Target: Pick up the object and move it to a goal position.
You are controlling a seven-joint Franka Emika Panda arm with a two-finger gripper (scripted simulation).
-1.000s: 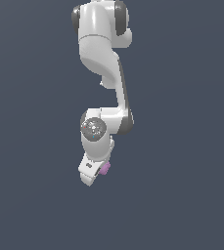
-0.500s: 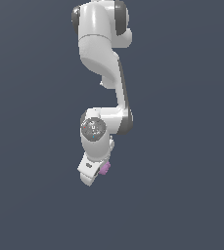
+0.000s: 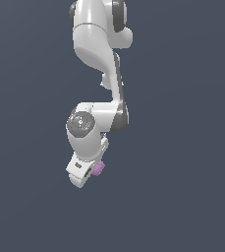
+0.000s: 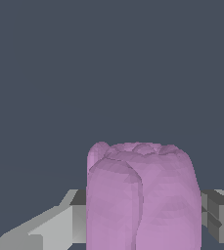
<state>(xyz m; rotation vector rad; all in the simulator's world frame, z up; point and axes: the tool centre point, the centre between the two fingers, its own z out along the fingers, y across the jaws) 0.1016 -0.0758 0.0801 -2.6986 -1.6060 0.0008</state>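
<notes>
Over the last second the arm has shifted toward the exterior view's left, its gripper (image 3: 91,173) still closed on the pink-purple object (image 3: 99,169), which sits pinched between the fingers (image 4: 59,222), so the pick looks done and only the carry remains; no writing shows anywhere.

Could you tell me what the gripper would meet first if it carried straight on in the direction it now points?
Nothing shows in that line. The gripper, shut on the pink block, points down toward the exterior view's right, where only plain dark background appears; depth is unclear.
</notes>
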